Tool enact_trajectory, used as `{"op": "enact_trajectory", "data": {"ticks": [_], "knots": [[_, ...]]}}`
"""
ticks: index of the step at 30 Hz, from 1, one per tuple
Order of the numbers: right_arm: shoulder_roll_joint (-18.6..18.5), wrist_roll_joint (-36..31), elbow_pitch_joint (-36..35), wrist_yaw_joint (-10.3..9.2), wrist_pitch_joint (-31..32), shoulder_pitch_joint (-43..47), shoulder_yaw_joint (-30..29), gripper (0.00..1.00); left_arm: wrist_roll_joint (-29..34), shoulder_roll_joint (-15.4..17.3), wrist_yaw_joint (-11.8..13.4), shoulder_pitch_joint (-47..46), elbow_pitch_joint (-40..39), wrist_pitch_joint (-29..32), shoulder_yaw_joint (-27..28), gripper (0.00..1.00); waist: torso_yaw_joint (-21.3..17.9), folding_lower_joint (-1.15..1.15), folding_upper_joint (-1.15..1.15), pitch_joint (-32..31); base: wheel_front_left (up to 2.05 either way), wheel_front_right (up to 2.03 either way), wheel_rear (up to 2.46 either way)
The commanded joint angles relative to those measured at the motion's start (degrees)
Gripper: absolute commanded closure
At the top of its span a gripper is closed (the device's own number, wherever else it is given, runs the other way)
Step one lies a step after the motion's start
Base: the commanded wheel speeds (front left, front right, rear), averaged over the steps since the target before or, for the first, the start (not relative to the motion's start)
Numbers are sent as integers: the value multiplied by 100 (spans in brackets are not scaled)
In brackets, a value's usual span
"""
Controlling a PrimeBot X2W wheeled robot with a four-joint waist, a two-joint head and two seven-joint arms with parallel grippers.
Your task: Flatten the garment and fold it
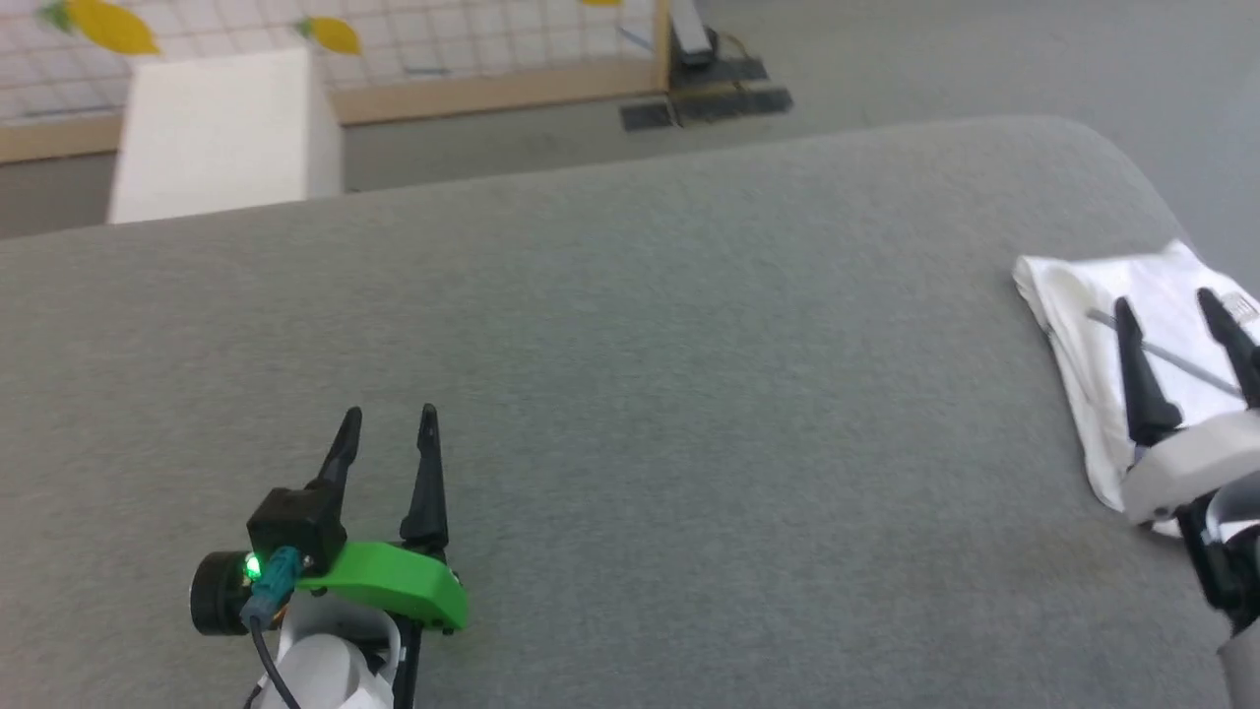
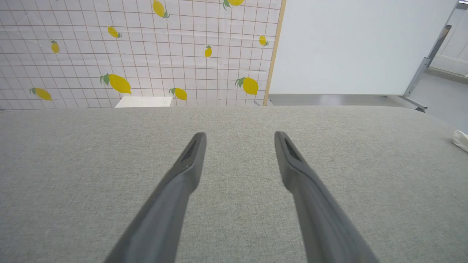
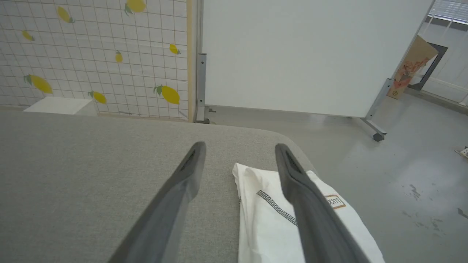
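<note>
The garment (image 1: pixel 1078 325) lies as a compact folded white bundle at the right edge of the grey table (image 1: pixel 640 345). In the right wrist view the garment (image 3: pixel 267 226) shows a grey-and-white stitched seam and a small label. My right gripper (image 1: pixel 1164 301) hovers open over it, and in its own view the right gripper (image 3: pixel 239 145) has one finger above the cloth and the other above bare table. My left gripper (image 1: pixel 390 414) stands open over bare table at the lower left, holding nothing. From the left gripper (image 2: pixel 239 136), a corner of the garment (image 2: pixel 461 140) peeks in at the far right.
A white box (image 1: pixel 217 128) stands on the floor beyond the table's far edge, before a lemon-patterned partition (image 2: pixel 146 47). A white panel on a wheeled stand (image 3: pixel 299 54) is further right. The table's rounded right edge drops to the grey floor (image 3: pixel 420 175) just beside the garment.
</note>
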Motion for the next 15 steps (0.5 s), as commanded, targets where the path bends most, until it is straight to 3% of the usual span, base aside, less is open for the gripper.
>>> {"op": "enact_trajectory", "data": {"ticks": [1,6,15], "knots": [[116,53,-308,-11,-45,206,64,0,-89,-17,-26,65,48,-45,11,0,534,0,0,-461,0,0,0],[462,52,-1119,-11,-29,744,197,0,-105,-43,-34,132,95,-50,-27,0,752,0,0,-540,0,0,0],[1087,-166,-1563,-11,-156,1397,242,0,-89,-85,-33,239,66,-51,-98,0,1053,0,0,-619,0,0,0]]}}
